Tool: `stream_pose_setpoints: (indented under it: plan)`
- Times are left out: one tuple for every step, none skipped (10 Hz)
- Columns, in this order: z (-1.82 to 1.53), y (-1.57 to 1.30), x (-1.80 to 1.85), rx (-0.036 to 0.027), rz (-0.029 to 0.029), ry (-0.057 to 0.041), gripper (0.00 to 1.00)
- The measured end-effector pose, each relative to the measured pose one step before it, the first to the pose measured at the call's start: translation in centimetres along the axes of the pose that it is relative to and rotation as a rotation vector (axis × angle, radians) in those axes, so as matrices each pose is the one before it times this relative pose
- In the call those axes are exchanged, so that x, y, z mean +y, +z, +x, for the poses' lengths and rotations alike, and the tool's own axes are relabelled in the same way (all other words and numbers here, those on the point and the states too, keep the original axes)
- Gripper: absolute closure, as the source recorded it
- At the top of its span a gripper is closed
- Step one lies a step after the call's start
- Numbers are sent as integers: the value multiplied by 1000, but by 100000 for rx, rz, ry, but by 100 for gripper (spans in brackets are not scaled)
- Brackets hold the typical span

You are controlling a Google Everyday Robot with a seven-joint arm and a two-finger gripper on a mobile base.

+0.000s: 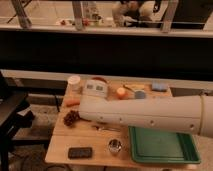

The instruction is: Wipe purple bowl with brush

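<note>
My white arm [150, 116] reaches from the right edge across the middle of the wooden table [62, 142], and its rounded end sits near the table's left side. The gripper does not show; it lies past the arm's end or behind it. The purple bowl and the brush lie just beyond the arm, and the arm covers much of the table's middle.
On the table are a green tray [162, 146] at front right, a small metal cup [115, 146], a flat black slab [80, 152], a thin silver utensil [106, 128], dark grapes [71, 118], a carrot [72, 103], a white cup [74, 81], an orange [121, 92] and a blue sponge [160, 86].
</note>
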Motion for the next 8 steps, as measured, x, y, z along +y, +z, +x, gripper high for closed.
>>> stream_pose_setpoints:
  plan:
    - [-16,69,89,-351,-374,239,97]
    - [26,35,69,-710,-626,93,88]
    - [-95,46,27,-2061,-553,-233,78]
    - [85,-6,14,-630,-152,63,72]
    - [-187,-14,-59,-863,-38,-206,57]
    - [-118,-65,-85,-810,93,49,46]
    - [136,-59,37,-190,26,554,37]
    - [-49,-87,100,-129,-325,262,32]
